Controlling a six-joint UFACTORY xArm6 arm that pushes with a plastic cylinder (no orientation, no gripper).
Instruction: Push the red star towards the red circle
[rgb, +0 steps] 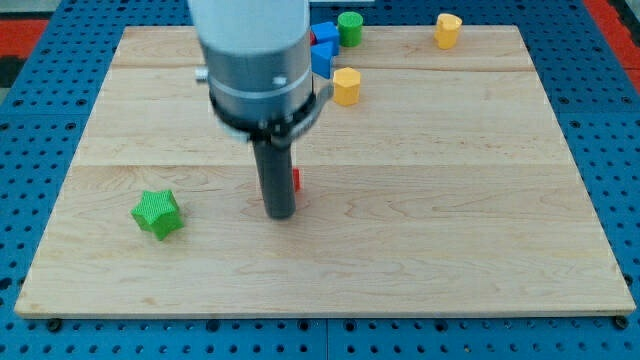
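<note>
1. My tip (280, 213) is a bare rod with no jaws to open or close, and it is down on the wooden board (450, 200).
2. A red block (296, 181) peeks out just right of it, touching; the shape is hidden, probably the red star.
3. Red circle: not visible, maybe behind the arm.
4. The green star (157, 213) lies well to the left.

This looks like a robot test lab, not a home. A pale wooden counter (480, 200) made of joined planks lies on a blue base (620, 150) full of small round holes, the kind used to bolt gear down. A big grey robot arm (255, 60) hangs over the counter. Small bright toy-like blocks (346, 86) sit on the wood beyond it.
</note>
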